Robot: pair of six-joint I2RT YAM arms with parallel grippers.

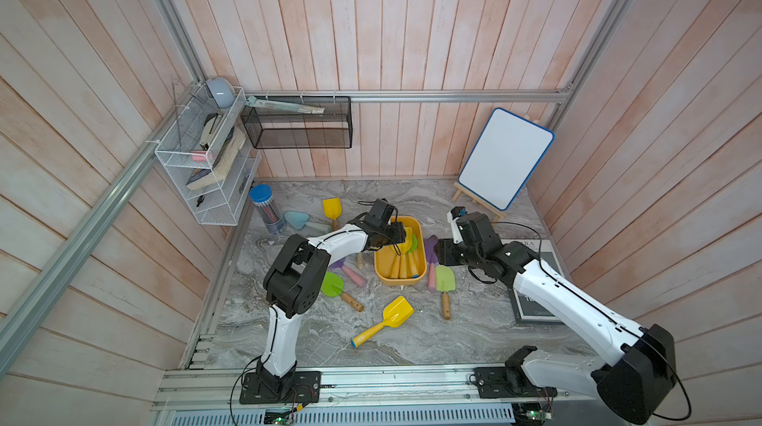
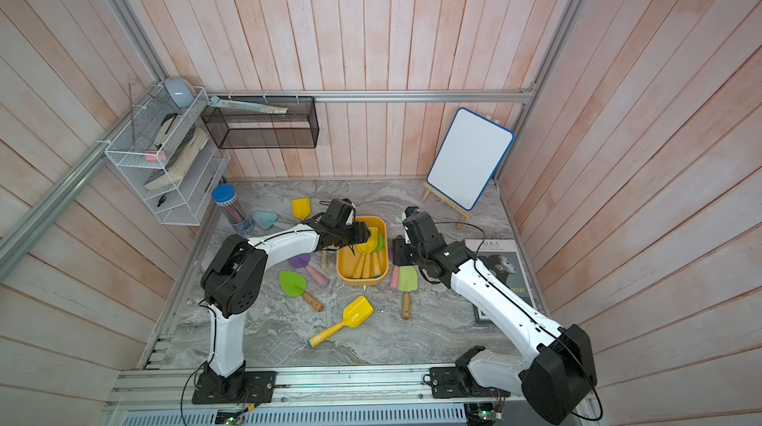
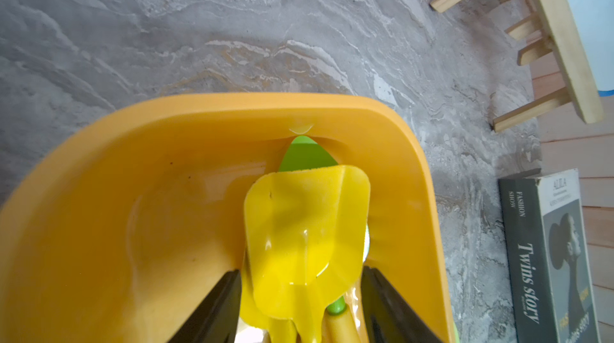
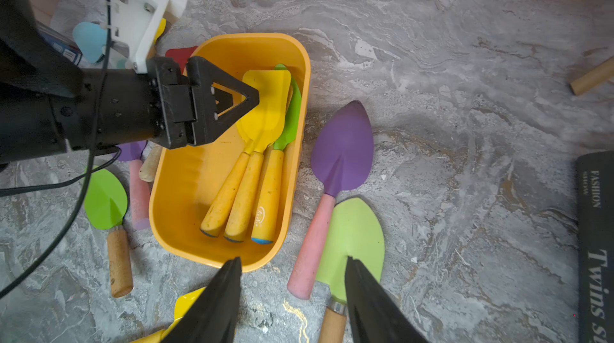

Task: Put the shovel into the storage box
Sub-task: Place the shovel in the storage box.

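Straddling the yellow shovel (image 3: 305, 241) inside the storage box (image 3: 232, 105), left pincer (image 3: 300, 271) gapes; right pincer (image 4: 293, 259) gapes outside.

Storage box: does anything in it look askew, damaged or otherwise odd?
Nothing damaged or spilled. The three shovels all crowd one long wall of the storage box, handles side by side, two yellow blades overlapping, the green blade wedged beneath against the wall. The box's other half is bare.

Bright, even light; soft shadows; edges bowed; glare on yellow shovel (image 3: 305, 241).
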